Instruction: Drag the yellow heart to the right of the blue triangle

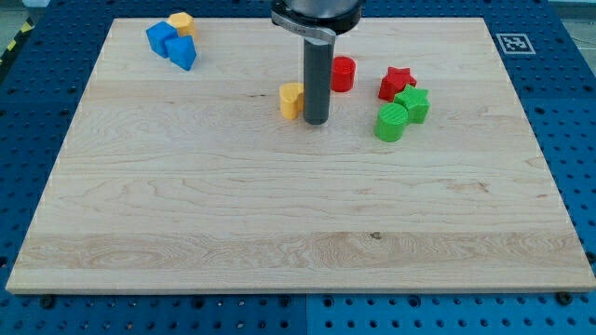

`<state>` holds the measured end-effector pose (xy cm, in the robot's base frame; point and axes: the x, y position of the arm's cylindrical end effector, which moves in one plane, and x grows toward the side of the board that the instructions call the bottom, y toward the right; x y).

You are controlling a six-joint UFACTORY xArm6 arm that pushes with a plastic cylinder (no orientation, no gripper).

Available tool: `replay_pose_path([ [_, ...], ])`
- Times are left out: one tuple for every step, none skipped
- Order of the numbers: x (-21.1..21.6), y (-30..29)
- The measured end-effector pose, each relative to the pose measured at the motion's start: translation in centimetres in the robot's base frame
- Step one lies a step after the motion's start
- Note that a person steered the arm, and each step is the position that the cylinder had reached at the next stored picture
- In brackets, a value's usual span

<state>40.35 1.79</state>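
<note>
The yellow heart (291, 99) lies on the wooden board near the view's top centre. My tip (317, 122) stands just to its right, touching or nearly touching it. The blue triangle (182, 51) lies at the view's top left, next to a blue cube (160, 36) and a yellow block (182, 23). The heart is well to the right of the blue triangle, with bare board between them.
A red cylinder (343, 73) stands just right of the rod. Further right are a red star (397, 83), a green star (412, 104) and a green cylinder (392, 122), clustered together. The board (279, 233) lies on a blue perforated table.
</note>
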Motion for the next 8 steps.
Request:
replay_pose_path([
  [-0.5,-2.2],
  [-2.4,-3.0],
  [-2.5,-3.0],
  [-2.7,-3.4],
  [-3.5,-4.9],
  [-5.7,-5.2],
  [-6.2,-5.2],
  [-6.2,-6.3],
])
